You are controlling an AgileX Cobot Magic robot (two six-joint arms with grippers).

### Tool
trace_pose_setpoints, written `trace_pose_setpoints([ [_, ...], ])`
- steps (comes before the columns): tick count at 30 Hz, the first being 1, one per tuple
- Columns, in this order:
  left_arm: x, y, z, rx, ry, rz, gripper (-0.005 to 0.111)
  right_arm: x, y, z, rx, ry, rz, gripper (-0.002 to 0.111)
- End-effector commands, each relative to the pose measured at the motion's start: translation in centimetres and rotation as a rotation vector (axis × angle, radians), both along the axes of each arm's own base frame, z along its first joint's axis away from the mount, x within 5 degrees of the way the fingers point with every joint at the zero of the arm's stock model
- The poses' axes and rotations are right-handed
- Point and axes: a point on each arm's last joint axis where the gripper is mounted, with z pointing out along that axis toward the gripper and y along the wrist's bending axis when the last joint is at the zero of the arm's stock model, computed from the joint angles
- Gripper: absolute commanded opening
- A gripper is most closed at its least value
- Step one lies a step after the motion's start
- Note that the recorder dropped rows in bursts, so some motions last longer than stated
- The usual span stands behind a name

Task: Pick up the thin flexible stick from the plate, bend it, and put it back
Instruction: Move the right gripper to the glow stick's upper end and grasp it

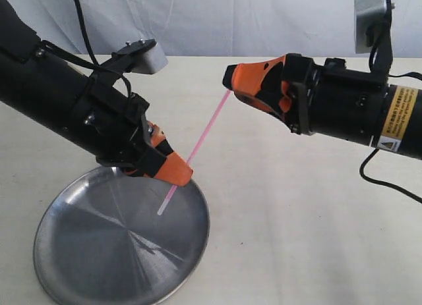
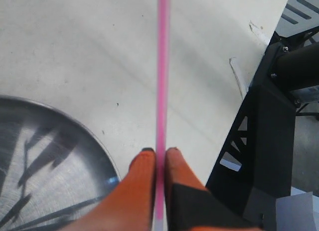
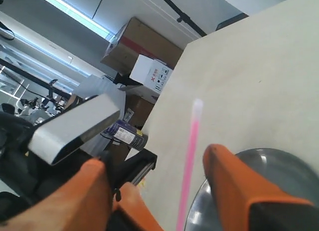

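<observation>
The thin pink stick (image 1: 208,134) is straight and slants up from over the steel plate (image 1: 99,265) toward the right arm. My left gripper (image 1: 177,175) is shut on its lower part, and a pale tip pokes out below over the plate. In the left wrist view the stick (image 2: 162,66) runs out from between the closed orange fingers (image 2: 144,181), beside the plate's rim (image 2: 99,146). My right gripper (image 1: 232,87) is open at the stick's upper end. The stick (image 3: 191,146) passes between its spread fingers (image 3: 234,186) without touching either.
The plate sits at the front left of the pale table (image 1: 297,206). The table's edge (image 2: 239,121) has a black frame (image 2: 269,141) beyond it. Cardboard boxes (image 3: 144,46) stand off the table in the background.
</observation>
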Motion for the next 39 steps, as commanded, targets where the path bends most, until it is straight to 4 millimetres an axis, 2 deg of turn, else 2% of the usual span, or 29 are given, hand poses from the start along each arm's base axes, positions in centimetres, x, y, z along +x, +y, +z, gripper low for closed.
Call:
trace_pose_setpoints([
  [1,-0.4,-0.1,0.3,-0.018,0.005,-0.01,0.0,0.8,0.8,-0.3,-0.023,0.003,-0.001,0.055],
  [8,-0.4,-0.1,0.3,-0.018,0.002,-0.017,0.0,1.9,1.7,-1.1,-0.024,0.03,-0.002,0.052],
  [11,-0.4,-0.1,0.2,-0.016,0.0,-0.019,0.0,2.2,1.7,-1.4,-0.023,0.046,-0.009,0.036],
  [16,-0.4,-0.1,0.2,-0.016,-0.006,-0.025,0.0,2.3,1.7,-1.4,-0.025,0.049,-0.018,0.001],
  [17,-0.4,-0.1,0.2,-0.016,-0.006,-0.025,0.0,2.3,1.7,-1.4,-0.025,0.049,-0.018,-0.001],
  [24,-0.4,-0.1,0.2,-0.014,-0.007,-0.026,0.001,2.3,1.7,-1.4,-0.017,0.052,-0.021,-0.001],
  [26,-0.4,-0.1,0.2,-0.01,-0.01,-0.028,0.005,2.3,1.7,-1.4,-0.017,0.052,-0.021,-0.001],
  [34,-0.3,-0.1,0.1,-0.007,0.008,-0.015,0.043,2.3,1.8,-1.0,0.029,0.044,-0.014,-0.001],
  [37,-0.2,-0.1,-0.2,0.007,0.015,-0.011,0.044,2.3,1.7,-1.0,0.031,0.045,-0.016,-0.001],
  [39,-0.2,-0.1,-0.2,0.01,0.015,-0.011,0.04,2.3,1.7,-1.0,0.032,0.047,-0.016,-0.001],
])
